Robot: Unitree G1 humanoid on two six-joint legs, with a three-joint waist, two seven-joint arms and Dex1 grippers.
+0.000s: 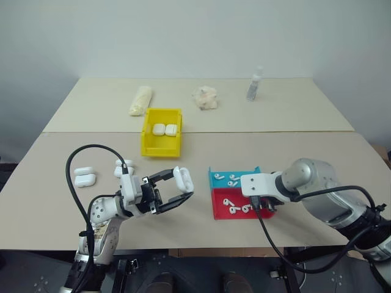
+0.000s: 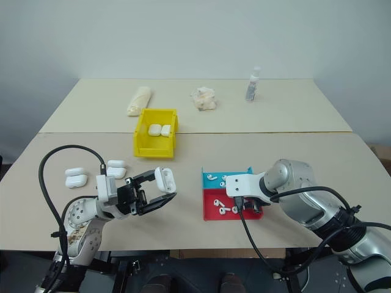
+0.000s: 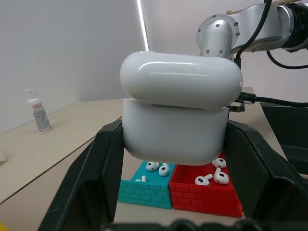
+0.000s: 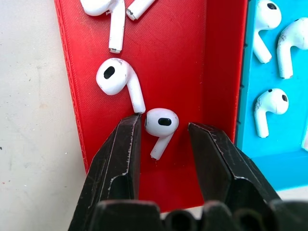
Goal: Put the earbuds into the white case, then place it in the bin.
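Grippers first: the left gripper (image 1: 174, 190) is clamped on a white case (image 1: 182, 178), held up off the table, its two black fingers pressing the case's sides, and in the left wrist view the case's (image 3: 179, 113) lid stands open, swung back from its body. Over on the right, the right gripper (image 4: 163, 137) points down into the red tray (image 1: 221, 210), its fingers parted partway with one earbud (image 4: 160, 125) lying on the tray floor between them; neither finger grips it, though the finger (image 4: 122, 149) on one side has its tip right at the stem end of a neighbouring earbud (image 4: 118, 82). More earbuds lie scattered in the red tray and in the teal tray (image 1: 215, 178) joined to its far side. The yellow bin (image 1: 161, 132) sits farther back on the table, left of the trays, with two white cases (image 1: 165, 129) already resting side by side inside it. Spare cases (image 1: 84, 176) lie on the table by the robot's left arm. Along the far tabletop sit a rolled cloth (image 1: 140, 100), a crumpled wad (image 1: 204, 97) and a small spray bottle (image 1: 255, 84).
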